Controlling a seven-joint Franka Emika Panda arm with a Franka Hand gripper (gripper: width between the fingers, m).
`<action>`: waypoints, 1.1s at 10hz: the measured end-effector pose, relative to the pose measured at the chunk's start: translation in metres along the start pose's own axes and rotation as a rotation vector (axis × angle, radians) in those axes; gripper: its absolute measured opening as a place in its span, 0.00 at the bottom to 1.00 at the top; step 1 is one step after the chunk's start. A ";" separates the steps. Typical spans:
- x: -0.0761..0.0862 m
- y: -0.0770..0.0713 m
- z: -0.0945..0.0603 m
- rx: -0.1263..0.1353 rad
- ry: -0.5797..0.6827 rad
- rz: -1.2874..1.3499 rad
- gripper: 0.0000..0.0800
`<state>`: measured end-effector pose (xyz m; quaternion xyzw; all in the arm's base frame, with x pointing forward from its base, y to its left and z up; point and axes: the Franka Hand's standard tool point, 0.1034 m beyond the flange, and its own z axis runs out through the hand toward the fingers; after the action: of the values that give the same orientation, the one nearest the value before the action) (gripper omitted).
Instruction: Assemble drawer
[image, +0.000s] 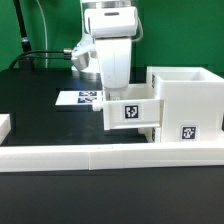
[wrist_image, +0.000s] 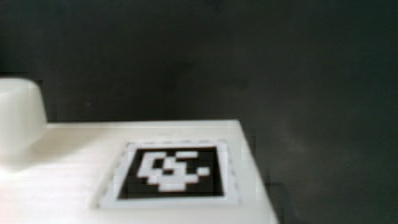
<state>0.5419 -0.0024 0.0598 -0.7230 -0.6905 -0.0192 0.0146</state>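
A small white drawer tray (image: 128, 113) with a square tag on its face hangs under my gripper (image: 114, 98), just off the table. It is right against the open side of the large white casing (image: 186, 100), on the exterior view's right. The gripper reaches down onto the tray's wall and appears shut on it; the fingertips are hidden. The wrist view shows the tray's tagged face (wrist_image: 173, 172) very close, with a rounded white piece (wrist_image: 15, 115) beside it. No fingers show there.
The long low white rail (image: 100, 155) runs across the front. The marker board (image: 78, 98) lies flat behind the gripper. A white part (image: 4, 125) is cut off at the exterior view's left edge. Cables hang behind the arm.
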 end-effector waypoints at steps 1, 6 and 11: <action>-0.001 -0.001 0.001 0.003 0.000 0.002 0.06; 0.006 -0.006 0.005 0.012 -0.005 -0.049 0.06; 0.010 -0.005 0.005 0.010 -0.005 -0.047 0.06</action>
<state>0.5370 0.0076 0.0549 -0.7065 -0.7074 -0.0142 0.0162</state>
